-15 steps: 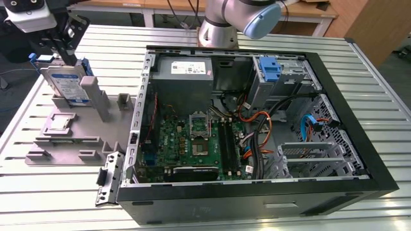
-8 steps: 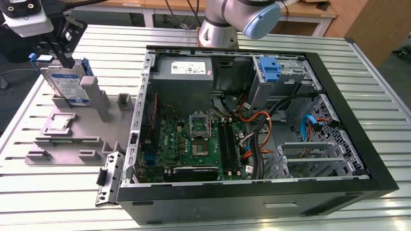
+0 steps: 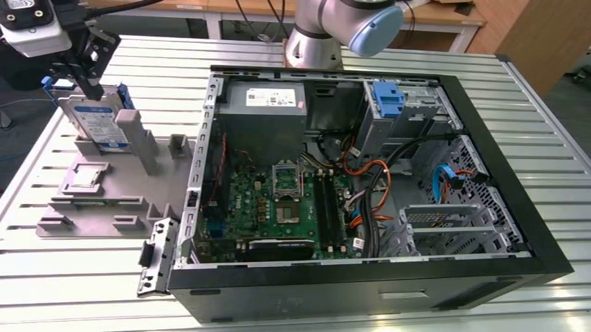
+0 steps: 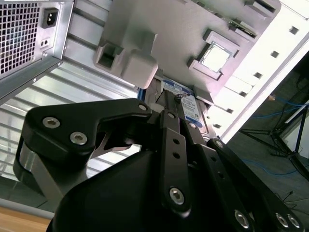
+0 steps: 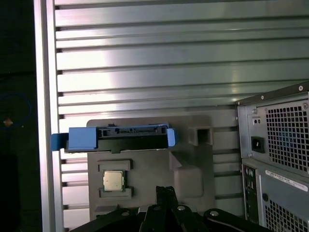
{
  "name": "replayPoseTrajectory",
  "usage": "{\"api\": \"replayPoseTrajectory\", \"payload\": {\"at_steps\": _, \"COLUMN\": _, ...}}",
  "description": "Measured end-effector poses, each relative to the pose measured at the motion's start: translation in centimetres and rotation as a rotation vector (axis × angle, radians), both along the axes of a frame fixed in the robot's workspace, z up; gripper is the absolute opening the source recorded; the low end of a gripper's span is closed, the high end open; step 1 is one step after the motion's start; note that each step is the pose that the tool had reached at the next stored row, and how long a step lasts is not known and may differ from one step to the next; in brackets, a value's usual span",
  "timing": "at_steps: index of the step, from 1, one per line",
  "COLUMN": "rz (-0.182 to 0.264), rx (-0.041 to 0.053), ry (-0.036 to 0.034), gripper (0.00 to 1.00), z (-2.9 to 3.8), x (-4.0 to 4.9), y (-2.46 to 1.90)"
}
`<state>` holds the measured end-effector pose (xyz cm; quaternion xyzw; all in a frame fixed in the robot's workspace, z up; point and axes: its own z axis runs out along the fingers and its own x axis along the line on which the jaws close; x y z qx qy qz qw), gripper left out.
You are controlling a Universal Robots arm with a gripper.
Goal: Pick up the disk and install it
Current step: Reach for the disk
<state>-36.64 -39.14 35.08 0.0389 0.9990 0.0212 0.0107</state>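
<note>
Single arm, gripper (image 3: 88, 86) sits outside the computer case (image 3: 351, 294), off the case's side wall on the exterior view's left, level with the power supply (image 3: 266, 100) end. The disk (image 3: 97, 121) is a little to one side of the jaws, standing on edge in a slot of the grey fixture (image 3: 102, 200) that lies on the slatted counter (image 3: 93, 277) just beside the case. It is not in the case. Disk is upright with its label face showing in the exterior view. In the first wrist view the disk (image 5: 118, 137) is seen edge-on from above, blue carrier ends sticking out both sides, and that top edge runs crosswise to the case's side wall, pointing at it. The key relation is that the disk lies a little to the side of the jaws, so they must move sideways to get over the thin top edge. Jaws overlap the top edge in the exterior view, but contact can't be confirmed, and they are fully shut. A chip (image 5: 112, 181) sits in another fixture pocket, further from the case's rear. The blue bracket (image 3: 386, 100) inside the case's far bay has no disk in it, so I judge install not yet done.
</note>
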Motion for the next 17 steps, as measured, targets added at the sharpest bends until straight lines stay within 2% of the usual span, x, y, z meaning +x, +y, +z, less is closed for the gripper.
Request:
{"api": "replayPoseTrajectory", "payload": {"at_steps": 4, "rz": 0.000, "rx": 0.0001, "ry": 0.0000, "gripper": 0.10, "z": -0.16, "x": -0.12, "y": 0.50}}
{"api": "replayPoseTrajectory", "payload": {"at_steps": 11, "rz": 0.000, "rx": 0.0010, "ry": -0.0001, "gripper": 0.10, "z": -0.33, "x": -0.27, "y": 1.65}}
{"api": "replayPoseTrajectory", "payload": {"at_steps": 17, "rz": 0.000, "rx": 0.0009, "ry": 0.0001, "gripper": 0.10, "z": -0.52, "x": -0.88, "y": 2.41}}
